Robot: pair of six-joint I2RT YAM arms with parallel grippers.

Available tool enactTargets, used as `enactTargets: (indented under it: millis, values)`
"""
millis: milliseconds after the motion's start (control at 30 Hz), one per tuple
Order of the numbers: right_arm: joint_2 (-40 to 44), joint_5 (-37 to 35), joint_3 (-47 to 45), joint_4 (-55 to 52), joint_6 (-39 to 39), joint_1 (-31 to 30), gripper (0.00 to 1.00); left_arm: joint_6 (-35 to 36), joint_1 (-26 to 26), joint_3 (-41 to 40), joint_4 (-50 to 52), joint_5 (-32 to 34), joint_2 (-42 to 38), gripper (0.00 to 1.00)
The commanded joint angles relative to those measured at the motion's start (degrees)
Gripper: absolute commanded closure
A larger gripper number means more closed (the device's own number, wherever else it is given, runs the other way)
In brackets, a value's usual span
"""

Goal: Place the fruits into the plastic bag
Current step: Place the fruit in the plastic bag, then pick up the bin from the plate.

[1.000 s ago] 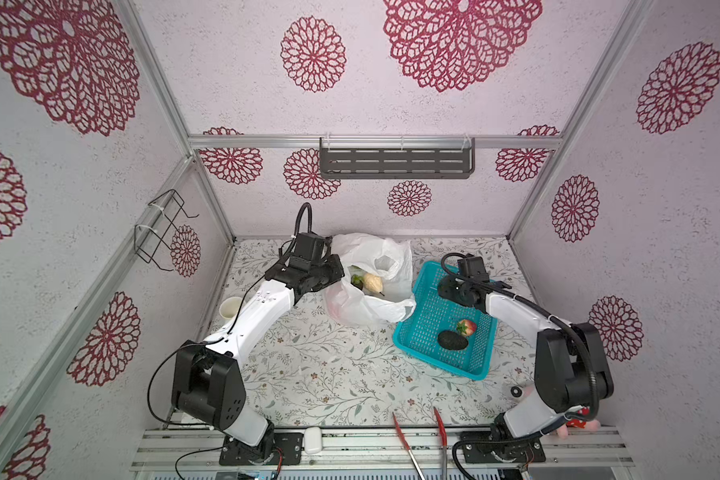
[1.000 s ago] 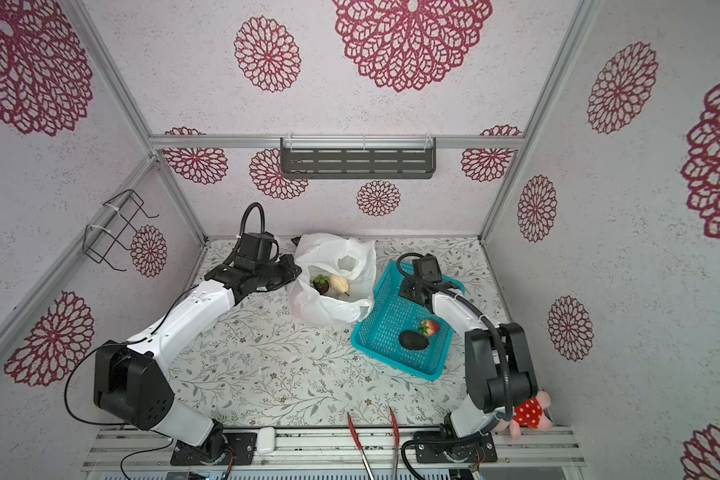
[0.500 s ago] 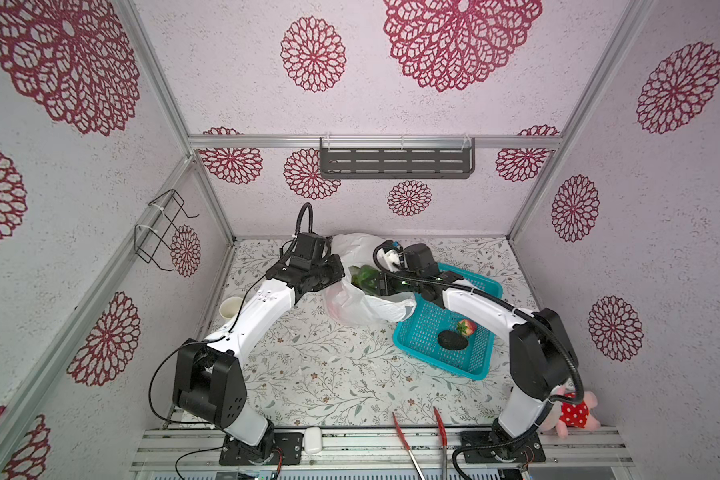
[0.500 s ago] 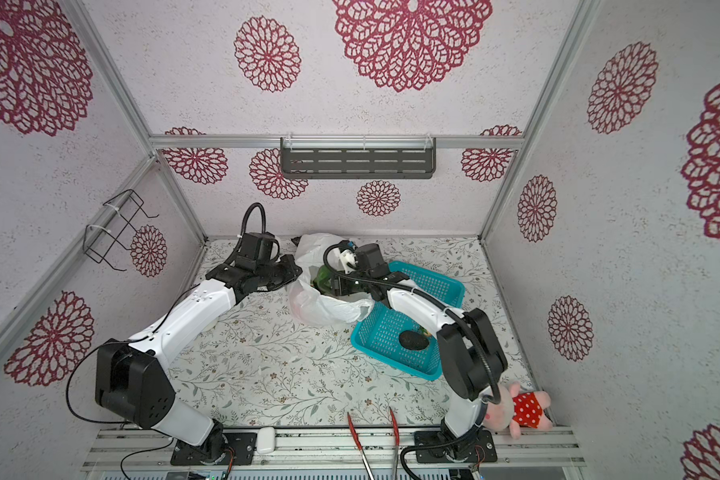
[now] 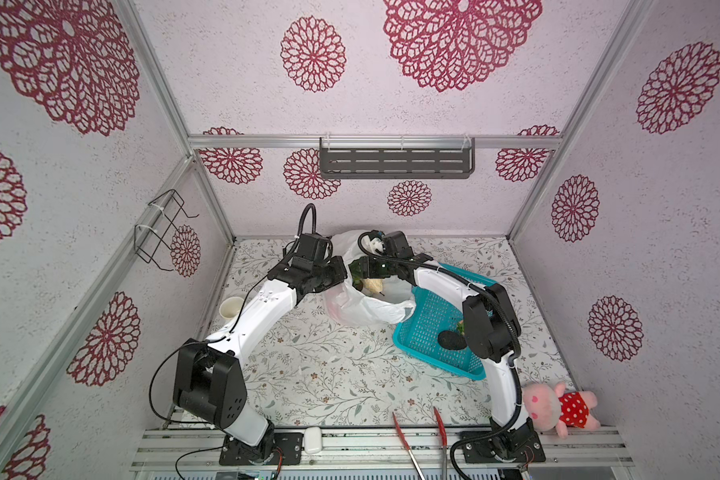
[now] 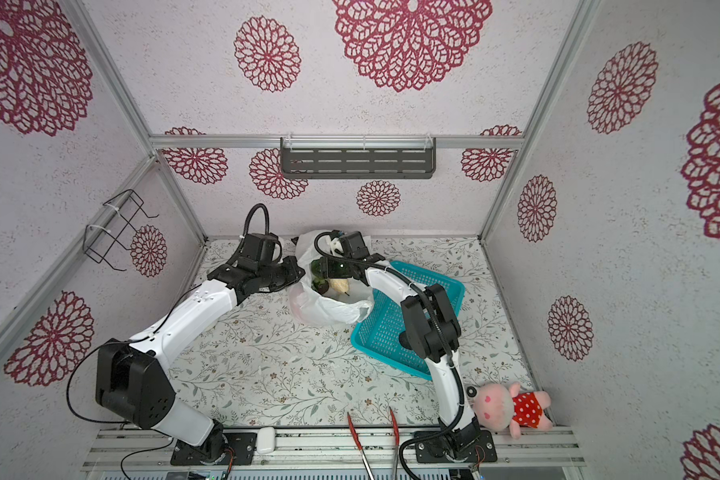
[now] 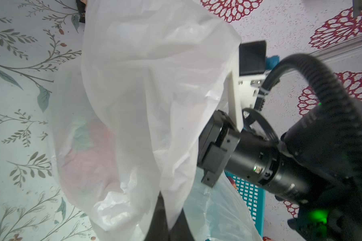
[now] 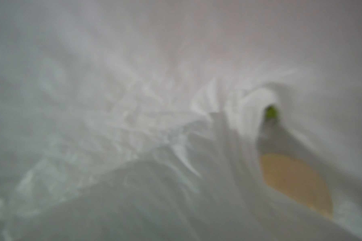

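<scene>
left pincer clamped on plastic bag rim, likely to keep mouth open | right pincer inside mouth (grip state unreadable)

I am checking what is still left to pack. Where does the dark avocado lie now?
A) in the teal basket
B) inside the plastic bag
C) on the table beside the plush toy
A: in a top view the dark avocado lies on the mesh floor of the teal basket, outside the plastic bag.
</scene>
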State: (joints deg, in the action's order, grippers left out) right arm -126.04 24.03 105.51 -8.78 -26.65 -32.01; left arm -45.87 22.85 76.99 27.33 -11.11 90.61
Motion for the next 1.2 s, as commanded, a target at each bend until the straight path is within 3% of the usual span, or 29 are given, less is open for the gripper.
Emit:
enactTargets:
  millis: [0,100,267,700,833,1000,1167]
  values:
    - [-0.77,-0.13,4.15,1.58,-2.73,0.54,0.26,0.69,0.3,0.79,-0.35,-0.24,-0.25,1.0]
    - [0.26,0.57,3.3,3.24,-2.71,0.54,0.17,0.89,0.29,0.86,-0.23,0.24,-0.14,1.0]
    - [5.54,0.54,-1.68,4.28,-1.38,0.78,0.15,0.95,0.23,0.75,-0.13,1.27,-0.08,1.0]
    - [34.74,-1.91,-32.16,6.5,-1.04,4.26,0.15,0.29,0.18,0.79,-0.36,2.54,0.66,1.0]
    - [43.56,-10.83,-41.34,4.26,-3.74,6.63,0.14,0.16,0.22,0.97,-0.4,2.4,0.96,1.0]
    - [50.13,-34.5,-46.9,-11.41,-16.09,10.82,0.1,0.16,0.21,1.84,-0.26,2.09,1.74,1.0]
    - [51.35,-36.7,-51.87,-17.57,-24.04,14.36,0.06,0.08,0.2,2.07,-0.45,1.98,2.02,1.0]
